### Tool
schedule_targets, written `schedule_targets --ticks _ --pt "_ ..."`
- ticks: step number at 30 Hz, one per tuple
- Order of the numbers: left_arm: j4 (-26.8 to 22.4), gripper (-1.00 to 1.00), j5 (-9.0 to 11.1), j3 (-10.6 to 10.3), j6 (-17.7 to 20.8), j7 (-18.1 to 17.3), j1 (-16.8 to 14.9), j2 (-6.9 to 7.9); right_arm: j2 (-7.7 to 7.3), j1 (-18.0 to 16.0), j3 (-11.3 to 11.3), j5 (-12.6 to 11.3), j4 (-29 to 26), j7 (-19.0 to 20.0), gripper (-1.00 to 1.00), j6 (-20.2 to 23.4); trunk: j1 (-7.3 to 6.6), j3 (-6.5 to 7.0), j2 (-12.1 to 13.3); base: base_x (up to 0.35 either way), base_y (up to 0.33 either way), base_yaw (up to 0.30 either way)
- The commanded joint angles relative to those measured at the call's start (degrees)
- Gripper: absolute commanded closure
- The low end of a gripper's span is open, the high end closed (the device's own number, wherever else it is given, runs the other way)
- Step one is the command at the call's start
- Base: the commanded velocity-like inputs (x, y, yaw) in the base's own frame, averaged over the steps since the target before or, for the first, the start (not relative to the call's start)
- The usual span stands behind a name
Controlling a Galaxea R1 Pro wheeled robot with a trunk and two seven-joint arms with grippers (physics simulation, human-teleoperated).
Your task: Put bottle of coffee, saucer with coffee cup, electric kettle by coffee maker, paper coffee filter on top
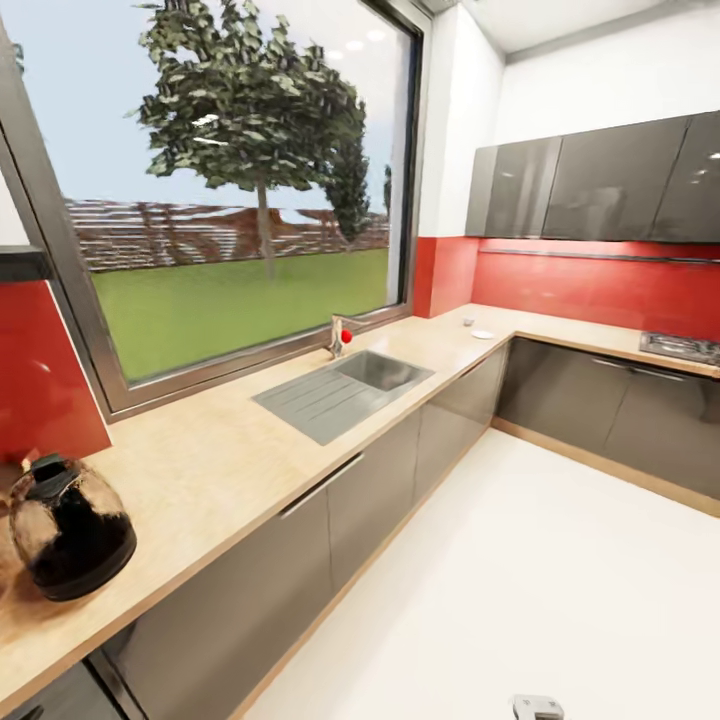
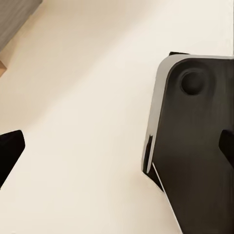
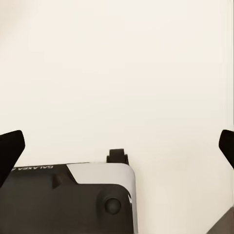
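Coffee maker (image 1: 68, 527) on countertop (image 1: 220, 460) left, sink (image 1: 345, 392) right

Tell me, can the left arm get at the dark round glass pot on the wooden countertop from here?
Probably not yet. The dark round glass pot sits on the wooden countertop at the head view's left edge, while the left end effector hangs open over pale floor beside the robot's base.

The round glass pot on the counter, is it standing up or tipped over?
Standing up. The glass pot sits flat on the wooden countertop, its black lid on top and dark contents settled in its lower half.
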Motion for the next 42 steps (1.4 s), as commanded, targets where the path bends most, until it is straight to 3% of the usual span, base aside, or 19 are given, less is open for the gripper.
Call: schedule_targets --ticks 1,18,42 --pt "-0.1 -1.0 -0.6 0.3 -0.1 0.1 0.0 -0.1 0.01 0.0 -0.5 0.6 -0.1 0.1 -1.0 0.3 0.04 -0.05 -0.1 0.179 -0.234 -0.3" --pt "-0.3 -1.0 -0.7 0.2 -0.1 0.2 0.0 -0.15 0.01 0.0 -0.5 0.6 -0.1 -0.2 -1.0 0.3 0.04 0.51 -0.1 0.249 -0.173 -0.294" --pt "-0.2 -1.0 -0.9 0.2 0.0 0.6 0.0 -0.16 0.22 1.3 -0.5 0.9 -0.1 -0.3 -1.0 -0.3 0.04 0.55 -0.1 0.284 -0.143 -0.016"
